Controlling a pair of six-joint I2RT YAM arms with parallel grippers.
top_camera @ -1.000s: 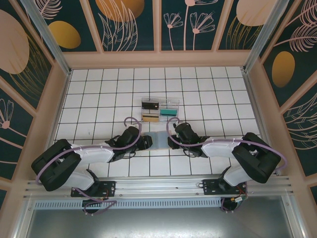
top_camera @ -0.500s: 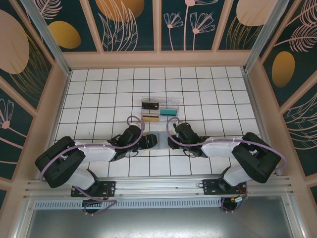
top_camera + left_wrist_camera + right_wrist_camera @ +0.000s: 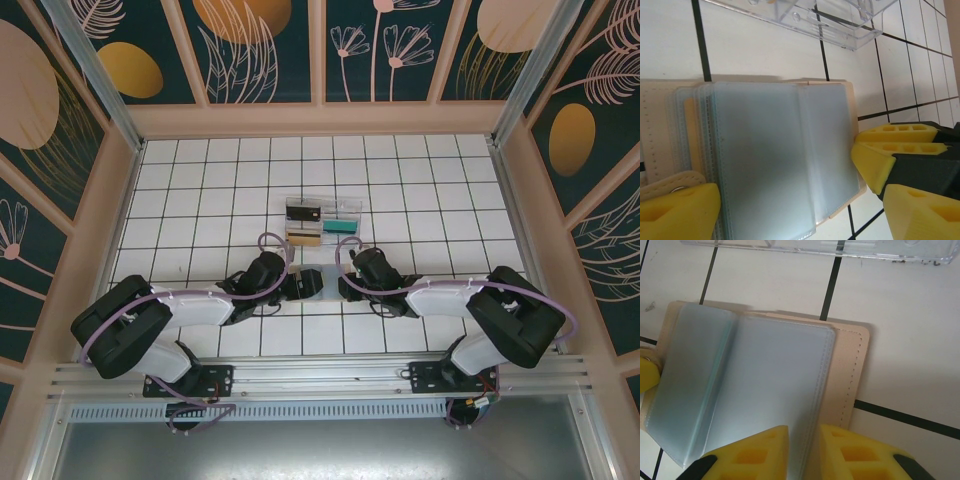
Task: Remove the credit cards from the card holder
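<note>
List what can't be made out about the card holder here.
- Cards: cloudy sleeves blur whatever they hold, both wrist views.
- Card holder, top view: too small for detail.
- Tray: cut off by the top edge, both wrist views.
- Holder's near edge, right wrist view: behind the right end effector.

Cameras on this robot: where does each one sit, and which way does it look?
Top external: above and behind the arms, looking down at the tiled table; both arms show.
Left wrist: on the left arm, looking along the open left gripper at the card holder; its yellow fingers show.
Right wrist: on the right arm, looking past the right gripper, which is partly open over the same card holder.
All three share the card holder and clear tray.
</note>
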